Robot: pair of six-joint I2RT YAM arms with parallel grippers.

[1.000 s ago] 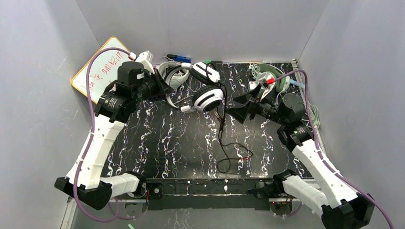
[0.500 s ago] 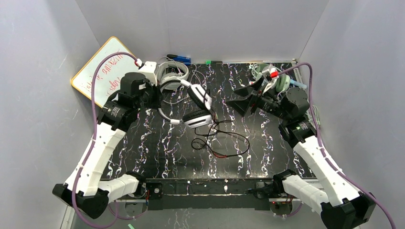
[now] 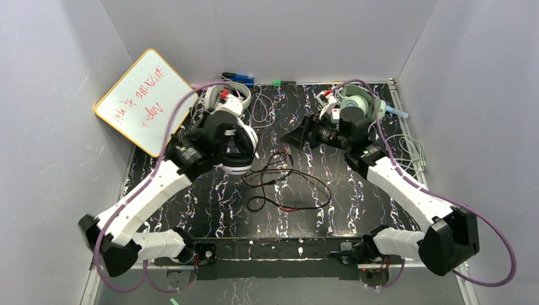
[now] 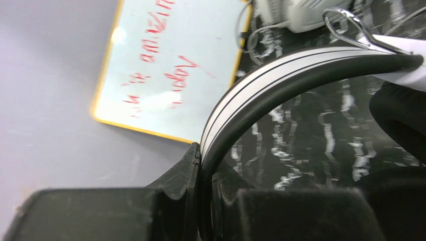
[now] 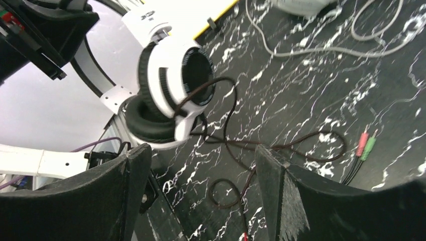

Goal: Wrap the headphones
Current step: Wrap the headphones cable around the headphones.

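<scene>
Left tool [image 4: 204,168] pinched tight on the headband of the black-and-white headphones [image 3: 240,147]; right tool [image 5: 201,153] spread wide, holding nothing.
The curved headband is glossy black with a white striped band. Its round cups, white shells with padded black cushions, hang left of centre over the counter [image 3: 210,203], a black slab veined with white. A thin black cable [image 3: 289,185] runs from one cup into loose loops at mid-counter, ending in pink and green plugs [image 5: 364,144]. The mint-green headset [image 3: 363,101] lies at the far right and the grey headset [image 4: 301,10] at the far left, beside a yellow-framed whiteboard [image 3: 136,95].
</scene>
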